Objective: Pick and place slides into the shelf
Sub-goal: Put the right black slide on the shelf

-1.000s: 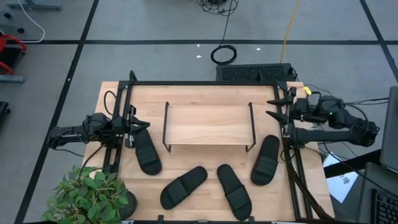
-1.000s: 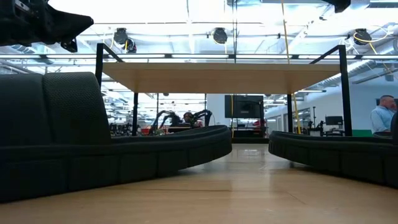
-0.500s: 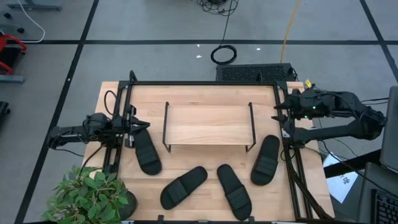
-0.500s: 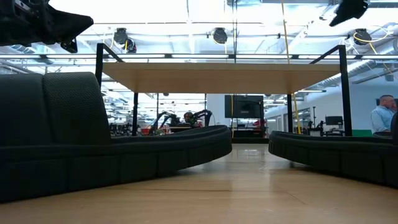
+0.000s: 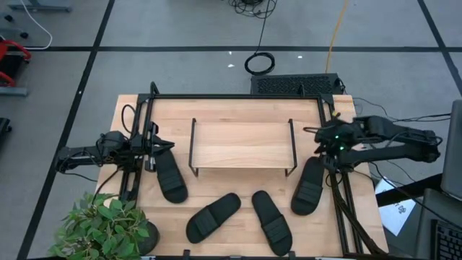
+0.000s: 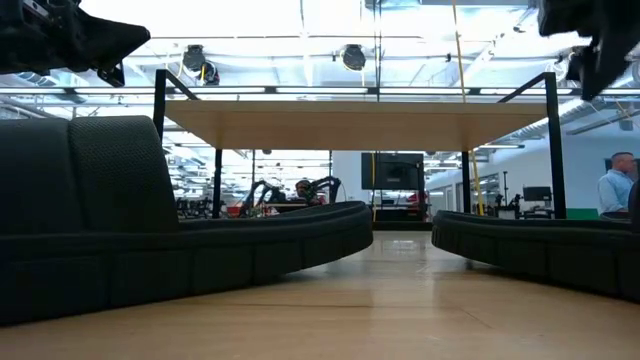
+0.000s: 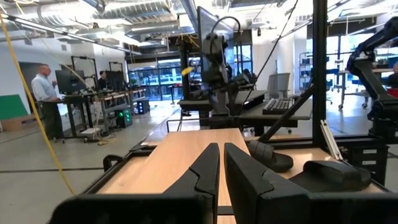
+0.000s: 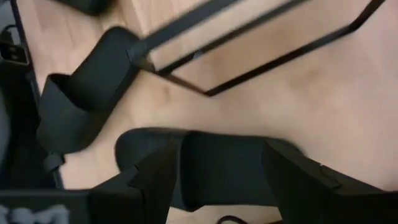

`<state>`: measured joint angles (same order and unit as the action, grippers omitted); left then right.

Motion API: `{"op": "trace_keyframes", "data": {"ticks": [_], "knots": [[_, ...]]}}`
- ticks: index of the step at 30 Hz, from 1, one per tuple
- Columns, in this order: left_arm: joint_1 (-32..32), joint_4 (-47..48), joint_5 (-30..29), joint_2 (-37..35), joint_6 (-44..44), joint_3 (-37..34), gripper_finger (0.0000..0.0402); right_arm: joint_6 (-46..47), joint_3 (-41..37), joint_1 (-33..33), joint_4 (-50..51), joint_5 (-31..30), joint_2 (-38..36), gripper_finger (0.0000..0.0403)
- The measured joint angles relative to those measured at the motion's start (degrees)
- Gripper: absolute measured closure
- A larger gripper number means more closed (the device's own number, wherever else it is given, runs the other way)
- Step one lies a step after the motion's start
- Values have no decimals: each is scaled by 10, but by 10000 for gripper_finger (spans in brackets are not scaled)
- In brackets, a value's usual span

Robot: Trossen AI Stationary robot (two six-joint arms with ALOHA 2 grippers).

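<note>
Slides: four black slide sandals lie on the table in front of and beside the shelf (image 5: pixel 242 145).
Left slide (image 5: pixel 170 174): just off the shelf's left end, toe toward the table's front edge.
Two middle slides: one (image 5: pixel 213 217) in front of the shelf's left half, lying at a slant; the other (image 5: pixel 271 222) in front of its right half.
Right slide (image 5: pixel 309 185): just off the shelf's right front corner, its far end below the right gripper.
Shelf: light wood top on thin black wire sides, standing mid-table with nothing on top.
Right gripper (image 5: pixel 318 138): above the far end of the right slide, near the shelf's right end; fingers (image 8: pixel 158 180) spread apart, with the slide's footbed showing between them in the right wrist view; not touching it as far as can be told.
Left gripper (image 5: pixel 160 144): beside the shelf's left end, above the far end of the left slide; fingers (image 7: pixel 202 168) close together, holding nothing.
Potted plant (image 5: pixel 108 227): at the table's front left corner, well apart from the shelf.
</note>
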<state>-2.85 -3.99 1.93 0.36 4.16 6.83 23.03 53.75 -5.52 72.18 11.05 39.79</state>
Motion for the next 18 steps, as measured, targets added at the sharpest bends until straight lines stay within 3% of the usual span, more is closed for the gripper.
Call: {"op": "trace_keyframes", "data": {"ticks": [12,18], "knots": [[0,0,0,0,-6,0,369,58,-134,0,-62,120,-15,174],[0,5,1,0,-7,0,369,58,-179,0,-89,131,-20,174]]}}
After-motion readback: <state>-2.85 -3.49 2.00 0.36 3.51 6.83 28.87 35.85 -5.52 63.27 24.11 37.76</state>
